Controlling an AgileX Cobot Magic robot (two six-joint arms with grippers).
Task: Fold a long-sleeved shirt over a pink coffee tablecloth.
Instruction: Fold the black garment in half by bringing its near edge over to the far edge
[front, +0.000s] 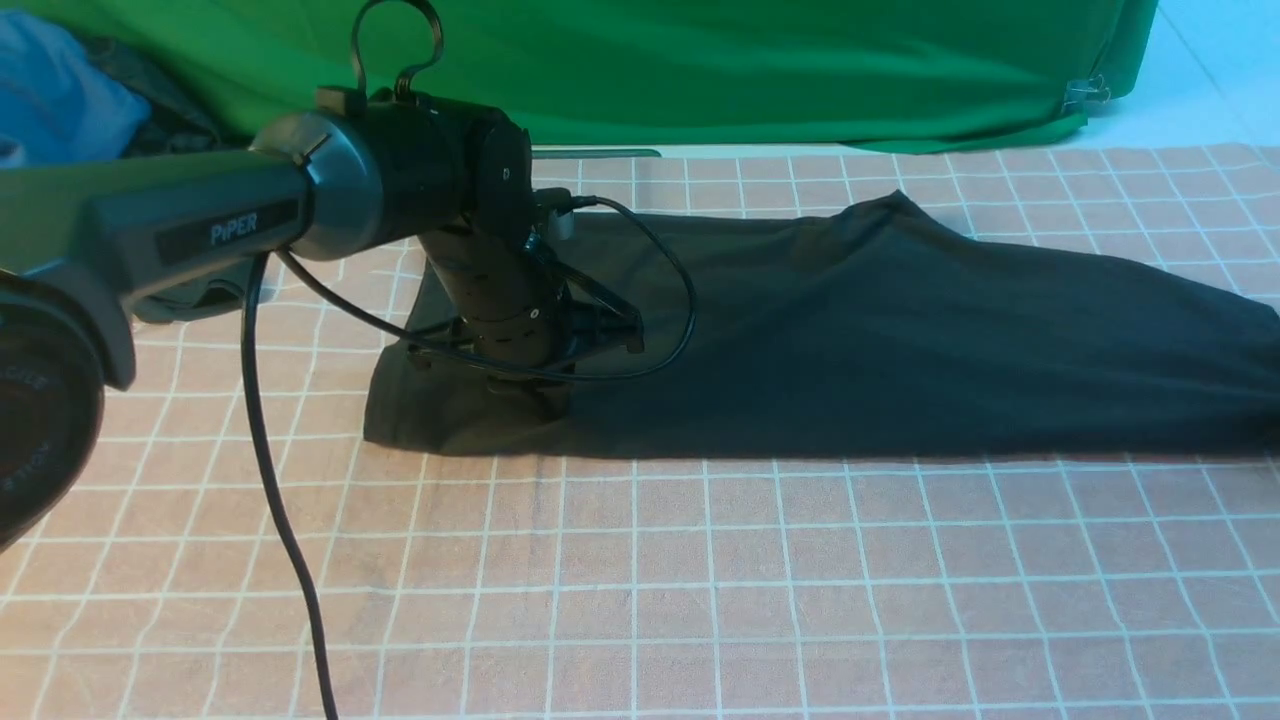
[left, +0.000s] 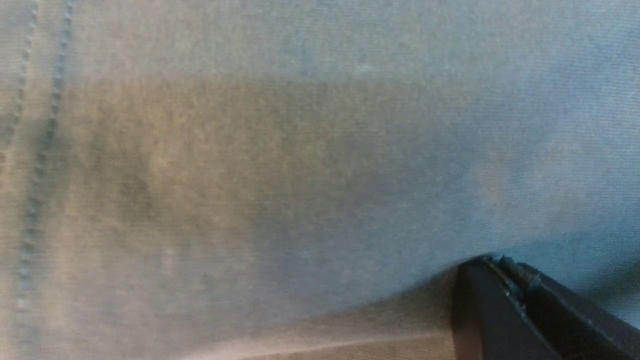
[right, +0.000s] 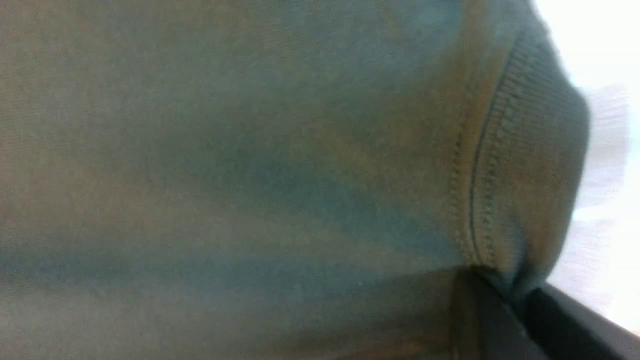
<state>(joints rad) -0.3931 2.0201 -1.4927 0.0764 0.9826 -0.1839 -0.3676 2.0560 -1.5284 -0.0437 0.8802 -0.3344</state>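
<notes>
The long-sleeved shirt (front: 900, 340) lies on the pink coffee tablecloth (front: 700, 580). One end is directly under the left claw (front: 532, 398), and the rest stretches away to that claw's right. The left claw is closed, tips pressed into the black cloth; I cannot tell whether any cloth is pinched. The right claw (right: 505, 295) is narrow, nipping the shirt just beside its ribbed edge (right: 530, 165). Green fabric (front: 750, 70) hangs beyond the left claw.

The shirt (front: 900, 340) lies across the tablecloth (front: 700, 580), running off rightward. The left gripper (front: 535, 400) sits on its left end; a curtain (front: 750, 70) hangs behind.
</notes>
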